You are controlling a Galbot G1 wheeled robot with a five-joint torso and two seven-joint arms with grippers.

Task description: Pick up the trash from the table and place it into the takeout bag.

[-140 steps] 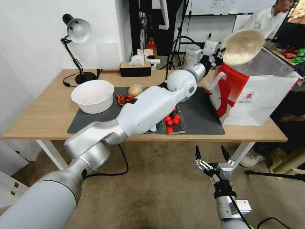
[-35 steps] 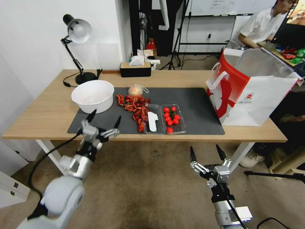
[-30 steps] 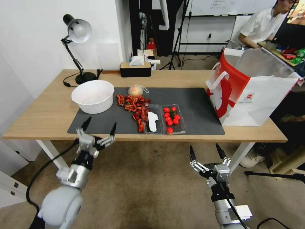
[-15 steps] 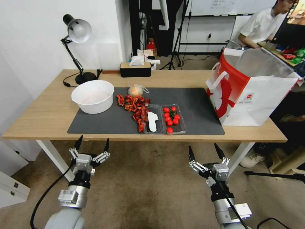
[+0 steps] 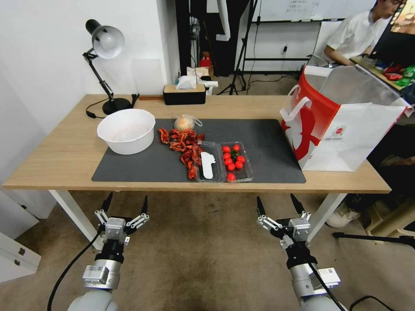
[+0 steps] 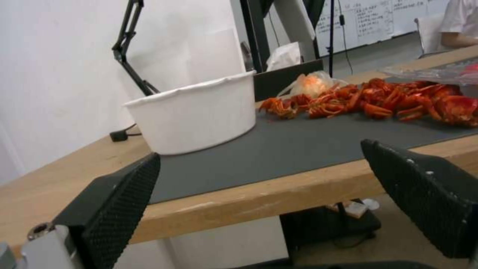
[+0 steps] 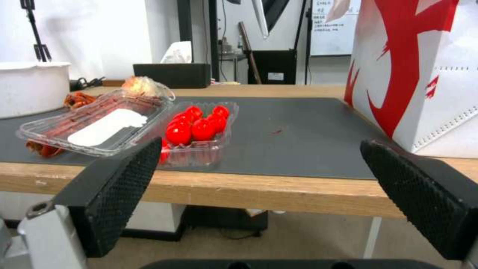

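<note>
Head view: left gripper (image 5: 125,204) and right gripper (image 5: 276,204) wide open, empty, below table (image 5: 56,151) edge | trash: bowl (image 5: 126,130) at mat's 9 o'clock, light, stiff, grip rim; shells (image 5: 181,144) loose, brittle; trays (image 5: 222,162) thin, flexible | bag (image 5: 341,125) at 3 o'clock; interior hidden.
</note>
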